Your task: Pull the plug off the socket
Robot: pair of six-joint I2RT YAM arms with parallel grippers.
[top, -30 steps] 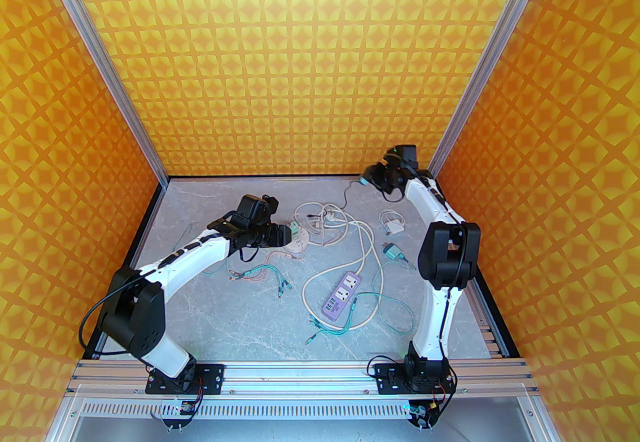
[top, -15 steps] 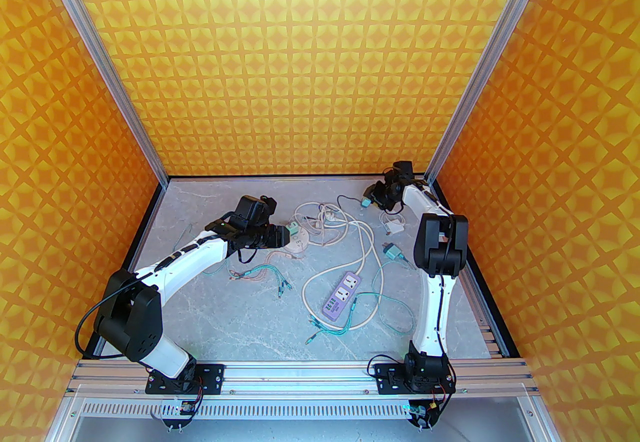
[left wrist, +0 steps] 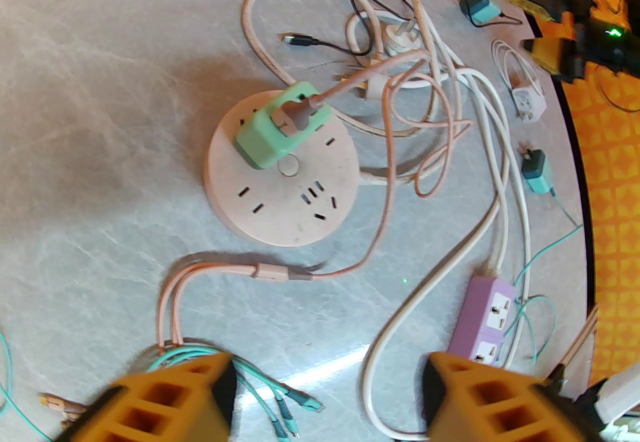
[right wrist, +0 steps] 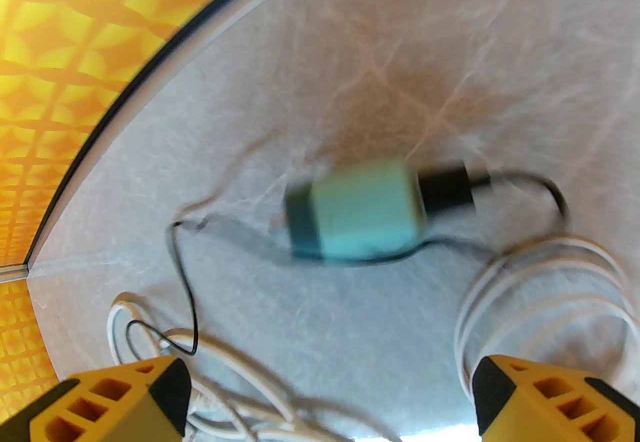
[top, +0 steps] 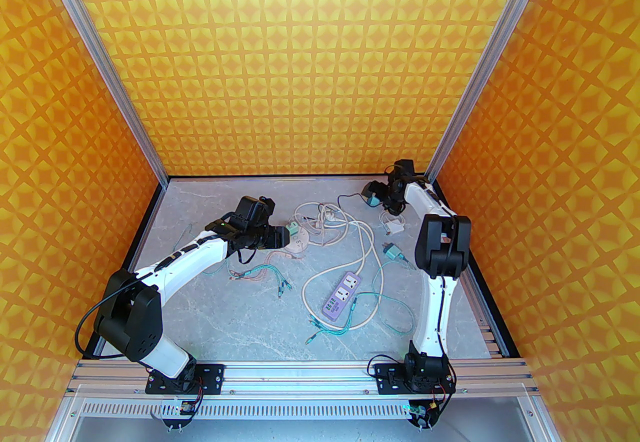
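Observation:
A round pink socket (left wrist: 282,190) lies on the grey table, with a mint-green plug (left wrist: 277,127) and its pink cable seated in it. My left gripper (left wrist: 325,395) hovers just above and to the near side of it, open and empty; the top view puts this gripper (top: 289,236) right at the socket (top: 299,245). A teal plug (right wrist: 362,210) with a black cable lies loose on the table at the back right, blurred. My right gripper (right wrist: 330,400) stands open above it, touching nothing, at the far right corner (top: 374,194).
A purple power strip (top: 341,297) with a white cord lies mid-table. A white charger (top: 393,227) and another teal charger (top: 394,251) sit by the right arm. Tangled white, pink and teal cables (top: 345,230) spread between the arms. The back wall and corner post stand close to the right gripper.
My right arm came down from a raised pose to the back-right table surface and opened, leaving the teal plug lying there. My left gripper stayed open at the socket.

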